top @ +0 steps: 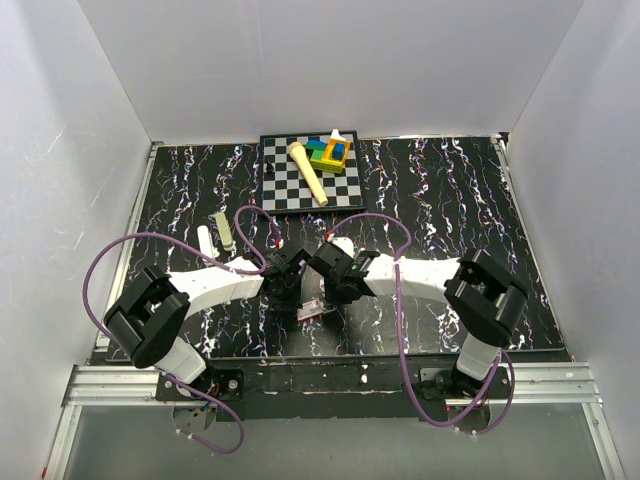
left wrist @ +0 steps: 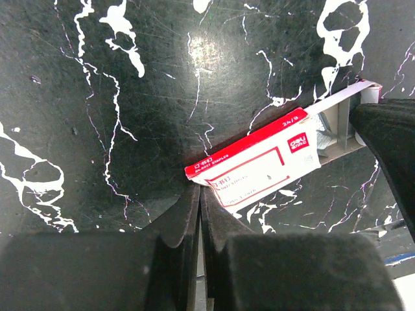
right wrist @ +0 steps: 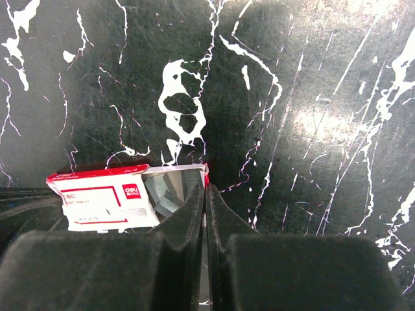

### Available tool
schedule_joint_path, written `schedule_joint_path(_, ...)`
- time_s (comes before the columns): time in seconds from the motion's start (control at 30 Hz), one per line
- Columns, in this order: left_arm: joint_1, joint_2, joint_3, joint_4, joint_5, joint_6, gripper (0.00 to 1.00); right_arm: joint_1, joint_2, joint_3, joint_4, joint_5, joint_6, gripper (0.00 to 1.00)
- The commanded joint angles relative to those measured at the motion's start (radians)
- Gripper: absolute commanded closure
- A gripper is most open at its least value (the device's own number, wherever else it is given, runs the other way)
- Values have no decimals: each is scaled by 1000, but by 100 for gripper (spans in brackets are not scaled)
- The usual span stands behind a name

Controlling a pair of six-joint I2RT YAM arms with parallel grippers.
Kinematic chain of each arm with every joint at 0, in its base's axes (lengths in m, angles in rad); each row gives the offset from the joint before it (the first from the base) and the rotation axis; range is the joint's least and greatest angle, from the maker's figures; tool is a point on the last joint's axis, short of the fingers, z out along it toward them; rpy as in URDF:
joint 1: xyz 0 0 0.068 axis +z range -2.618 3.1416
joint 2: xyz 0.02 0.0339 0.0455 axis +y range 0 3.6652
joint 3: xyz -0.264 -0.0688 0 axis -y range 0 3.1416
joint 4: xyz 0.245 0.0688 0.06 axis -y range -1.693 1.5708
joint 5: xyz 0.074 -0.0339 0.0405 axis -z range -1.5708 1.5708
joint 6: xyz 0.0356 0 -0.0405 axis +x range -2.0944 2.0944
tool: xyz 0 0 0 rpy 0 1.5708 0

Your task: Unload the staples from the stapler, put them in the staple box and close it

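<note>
A small red-and-white staple box (top: 312, 309) lies on the black marbled table between both grippers. My left gripper (left wrist: 198, 189) is shut at the box's closed end (left wrist: 259, 165). My right gripper (right wrist: 206, 188) is shut on the end wall of the box's inner tray (right wrist: 188, 170), which is slid partly out of the sleeve (right wrist: 97, 197). Silvery staples (right wrist: 162, 193) lie in loose strips inside the tray. Two pale, slim stapler-like objects (top: 207, 240) (top: 226, 231) lie to the left, apart from both grippers.
A chessboard (top: 285, 195) at the back centre carries a wooden pin (top: 308, 172) and coloured blocks (top: 328, 152). Purple cables loop over both arms. White walls close in the left, back and right sides.
</note>
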Motion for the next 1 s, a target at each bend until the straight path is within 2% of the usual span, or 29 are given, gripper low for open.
schedule_joint_path(0.0, -45, 61, -22, -21, 1, 0, 100, 34, 21, 7, 4, 18, 13, 88)
schedule_joint_path(0.5, -45, 68, -26, -17, -7, -2, 100, 37, -62, 6, -51, 49, 13, 70)
schedule_joint_path(0.97, -45, 70, -23, -15, -8, 4, 100, 14, -211, -43, -97, 116, -6, 66)
